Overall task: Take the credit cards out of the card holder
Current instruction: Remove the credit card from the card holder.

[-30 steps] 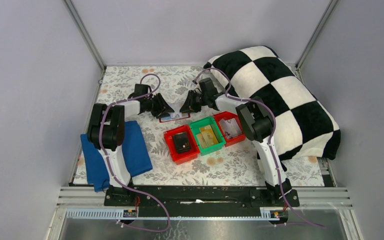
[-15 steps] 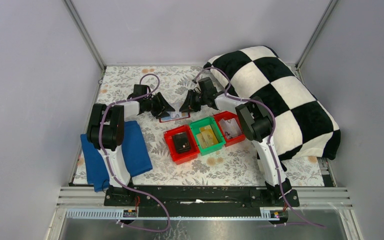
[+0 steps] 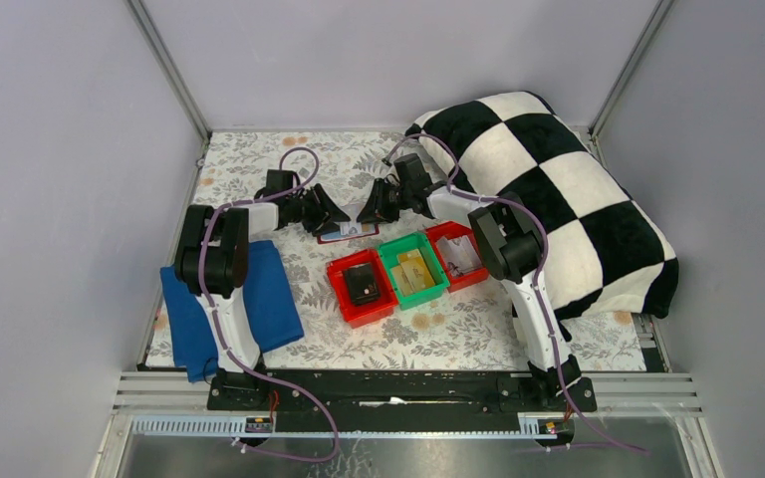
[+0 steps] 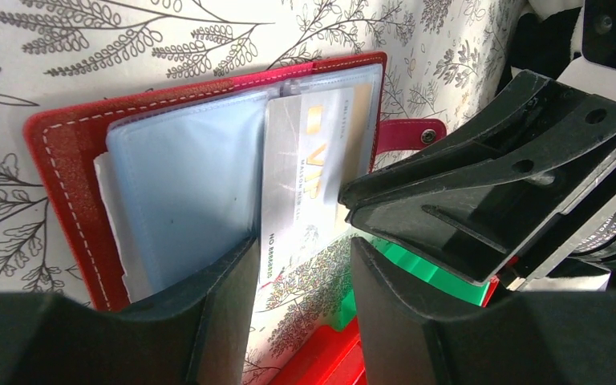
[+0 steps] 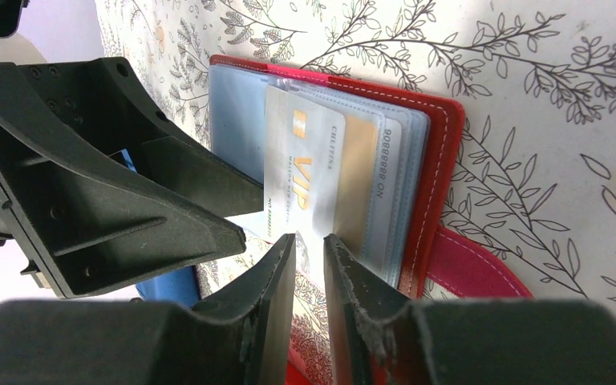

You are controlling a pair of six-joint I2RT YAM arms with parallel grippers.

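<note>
Seen from above, the small dark red folding card holder (image 3: pixel 347 233) lies open on the floral tablecloth (image 3: pixel 259 164). It is at 12 o'clock from the red plastic bin (image 3: pixel 374 314) that holds a small black boxy object (image 3: pixel 363 283). The left gripper (image 3: pixel 339 219) is at the holder's 10 o'clock and the right gripper (image 3: pixel 367 214) at its 1 o'clock. From up there both are only black wedges, and how their jaws stand cannot be told. Only this view takes in the green plastic bin (image 3: pixel 390 276) at 3 o'clock from the red one, the folded blue cloth (image 3: pixel 229 309) and the black-and-white checked blanket (image 3: pixel 548 189).

The left wrist view shows what the overhead one hides. A pale credit card (image 4: pixel 309 184) with gold "VIP" lettering is slid partway out of the light blue pocket lining (image 4: pixel 184 184) toward 6 o'clock. Its lower end lies in the gap between the left gripper's fingers (image 4: pixel 216 321), which stand about half apart and grip nothing. At the card's 3 o'clock edge the right gripper's two tips stand close together. The red strap tab (image 4: pixel 409 132) juts out at the holder's 3 o'clock.

Only the right wrist view shows that gripper close up: its fingers (image 5: pixel 349 281) leave a narrow slit, and the card's white end shows beneath it, not pinched. It alone shows a second card (image 5: pixel 391 180) with printed digits, tucked in a pocket just behind.
</note>
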